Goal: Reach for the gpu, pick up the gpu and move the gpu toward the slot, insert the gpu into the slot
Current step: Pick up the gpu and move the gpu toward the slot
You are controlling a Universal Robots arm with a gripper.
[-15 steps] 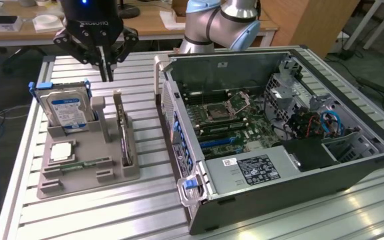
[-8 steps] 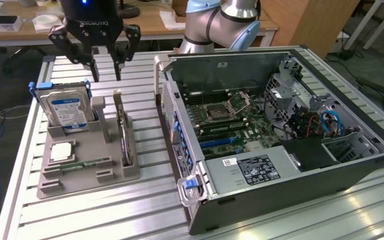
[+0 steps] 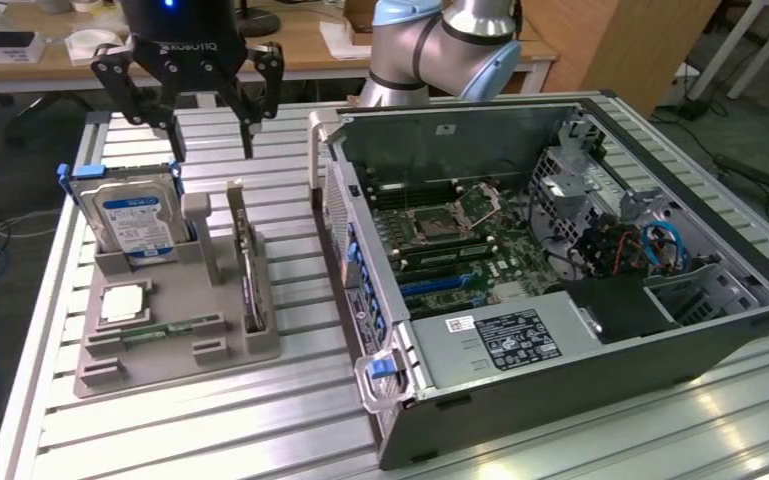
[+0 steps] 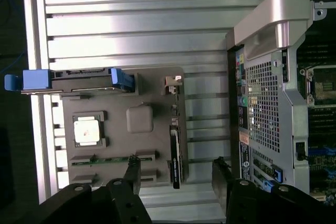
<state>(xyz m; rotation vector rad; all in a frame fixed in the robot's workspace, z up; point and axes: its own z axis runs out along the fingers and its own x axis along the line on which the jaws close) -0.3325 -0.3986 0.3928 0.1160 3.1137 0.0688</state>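
Observation:
The gpu [image 3: 248,268] stands on its edge in a grey holder [image 3: 231,352] on the slatted table, at the exterior view's left. In the wrist view the gpu [image 4: 175,156] shows edgewise as a thin dark strip. My gripper [image 3: 213,150] hangs above the holder's right side, open, with nothing between its fingers and apart from the card. Seen from the wrist, the gripper [image 4: 177,176] straddles the line of the card's edge from above. The slot [image 3: 435,284] is a long blue connector on the green motherboard inside the open computer case [image 3: 558,350].
A blue-labelled hard drive [image 3: 137,215] stands upright in the holder beside the card. A silver CPU [image 3: 124,302] and a memory stick [image 3: 171,328] lie in the holder's front part. The case's metal wall [image 3: 337,190] rises close beside the holder. The arm's base [image 3: 424,50] stands behind the case.

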